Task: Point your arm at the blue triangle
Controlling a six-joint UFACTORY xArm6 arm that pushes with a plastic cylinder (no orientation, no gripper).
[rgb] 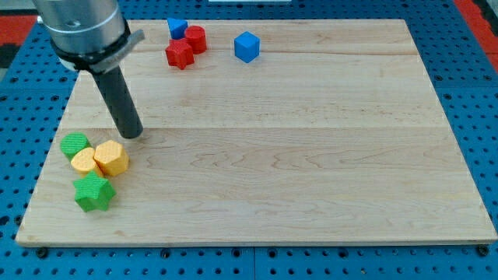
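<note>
The blue triangle (pixel 177 27) lies at the view's top, left of centre, touching a red cylinder (pixel 195 38) with a red star (pixel 180 54) just below them. A blue cube (pixel 247 47) sits to their right. My tip (pixel 132 134) rests on the board at the view's left, far below and left of the blue triangle. It is just above and right of a yellow hexagon (pixel 112 158).
A green cylinder (pixel 75 145), a yellow block (pixel 84 161) and a green star (pixel 94 192) cluster at the view's lower left. The wooden board (pixel 311 155) is ringed by a blue perforated base (pixel 475 93).
</note>
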